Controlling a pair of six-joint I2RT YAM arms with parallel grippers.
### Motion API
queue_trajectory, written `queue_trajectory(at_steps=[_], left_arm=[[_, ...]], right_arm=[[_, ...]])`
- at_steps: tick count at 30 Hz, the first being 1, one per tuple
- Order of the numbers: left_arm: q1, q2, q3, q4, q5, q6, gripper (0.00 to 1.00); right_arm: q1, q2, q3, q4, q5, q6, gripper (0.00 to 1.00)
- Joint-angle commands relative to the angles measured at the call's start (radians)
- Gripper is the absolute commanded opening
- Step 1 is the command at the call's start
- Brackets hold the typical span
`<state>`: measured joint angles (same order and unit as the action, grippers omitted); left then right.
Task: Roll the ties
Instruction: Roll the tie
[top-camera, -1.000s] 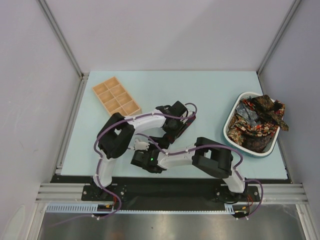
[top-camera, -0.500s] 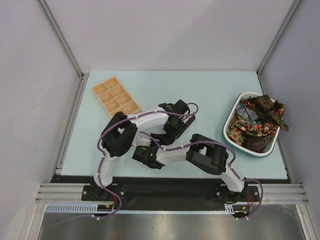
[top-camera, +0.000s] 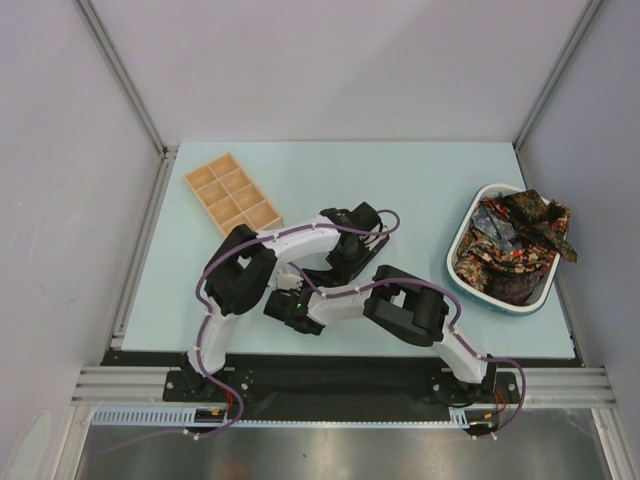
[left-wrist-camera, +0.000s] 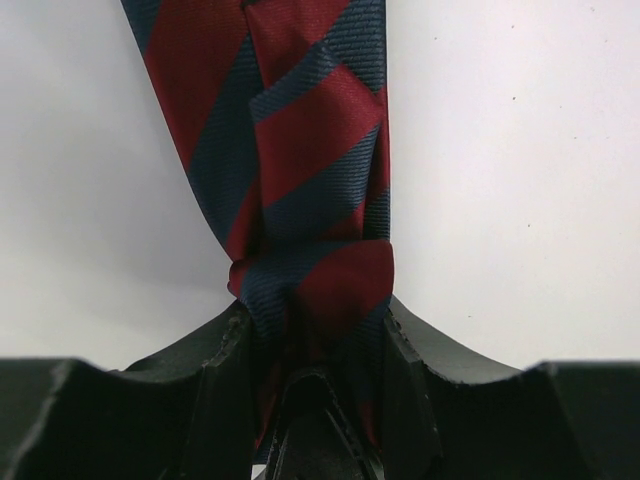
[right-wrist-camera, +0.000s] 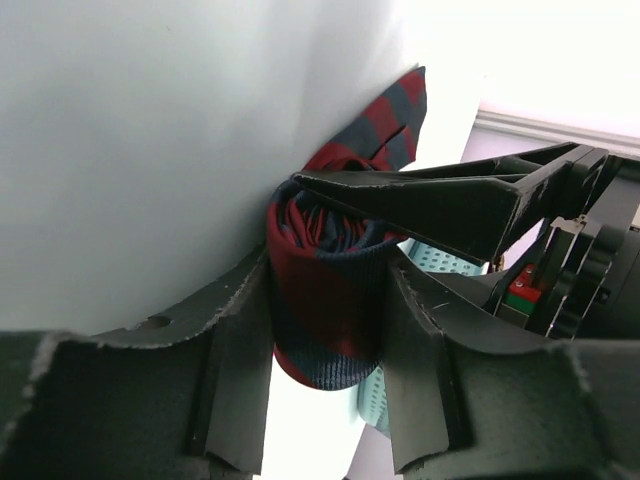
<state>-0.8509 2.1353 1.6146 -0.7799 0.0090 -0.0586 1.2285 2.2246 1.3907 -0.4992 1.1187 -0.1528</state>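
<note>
The compartment tray (top-camera: 233, 193) sat toward the far left corner of the worktop (top-camera: 400, 180), askew to its edges. A basin (top-camera: 462, 236) stood against the right edge, about midway along it, with a heap of ties (top-camera: 515, 250) in it, some hanging over its far right rim. Close to the middle of the worktop the arms met. The left gripper (left-wrist-camera: 312, 330) lay behind and a little right of the right gripper (right-wrist-camera: 330, 300). One tie (left-wrist-camera: 290, 150) was pinched between the fingers of each, its coiled end within the right one, its free length running away from the left.
</note>
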Motion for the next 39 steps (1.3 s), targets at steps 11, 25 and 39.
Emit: queue_trajectory(at_steps=[11,25,39], left_arm=[[0.003,-0.034,0.067,-0.225,0.023,0.013,0.54],[0.21,-0.498,-0.18,0.241,0.069,-0.16,1.0],[0.529,-0.788,-0.607,0.597,0.169,-0.455,1.0]], right_arm=[[-0.049,-0.031,-0.041,-0.015,-0.198,0.064,0.27],[-0.032,-0.071,-0.056,0.016,-0.289,0.067,0.28],[-0.101,-0.322,-0.171,0.132,-0.571,0.09,0.28]])
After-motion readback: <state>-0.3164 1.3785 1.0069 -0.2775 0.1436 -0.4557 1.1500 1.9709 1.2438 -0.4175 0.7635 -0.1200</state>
